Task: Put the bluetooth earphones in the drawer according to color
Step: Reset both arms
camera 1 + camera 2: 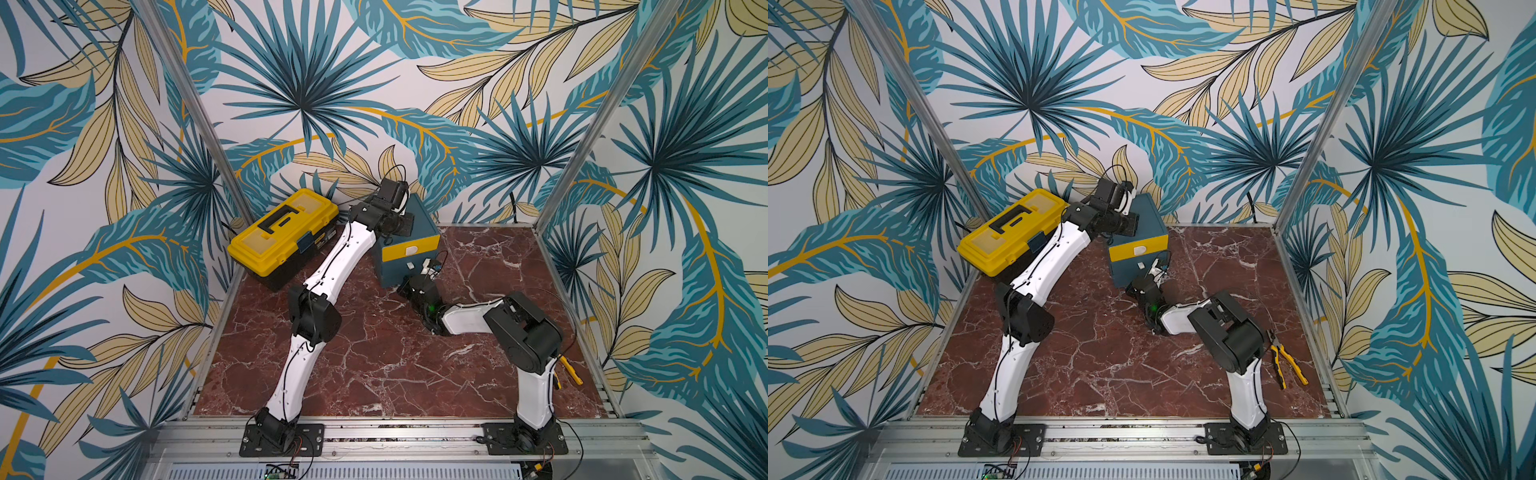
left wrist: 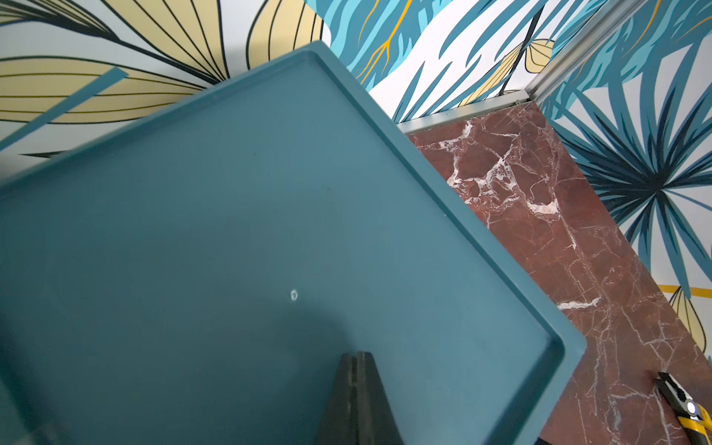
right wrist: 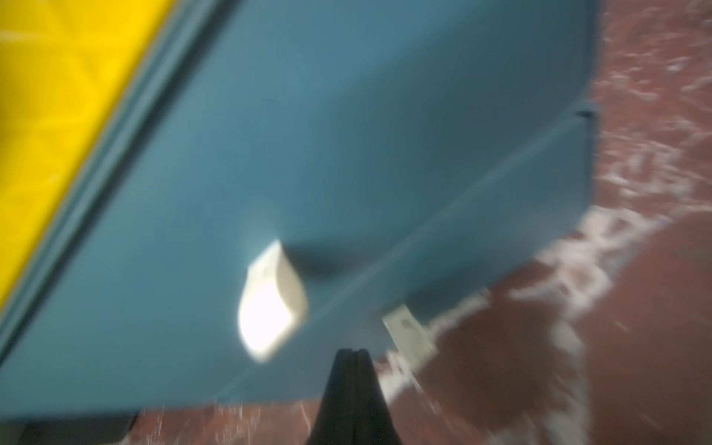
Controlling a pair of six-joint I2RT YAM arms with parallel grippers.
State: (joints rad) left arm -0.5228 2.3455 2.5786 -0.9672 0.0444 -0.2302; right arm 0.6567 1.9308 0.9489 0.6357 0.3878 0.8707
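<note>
Facing right arm (image 1: pixel 469 320), drawer (image 1: pixel 390 274) upright, diagonal.

The tabletop (image 1: pixel 374 353) looks like polished red marble with white veins. The chest (image 2: pixel 269 192) is smooth matt teal plastic; the toolbox (image 1: pixel 282 232) glossier yellow plastic; the posts (image 1: pixel 586 133) brushed metal.

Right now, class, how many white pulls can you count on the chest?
3. Top pull on the yellow drawer; middle pull on the teal drawer below; bottom pull lowest, nearest the table. No more seem hidden.
</note>
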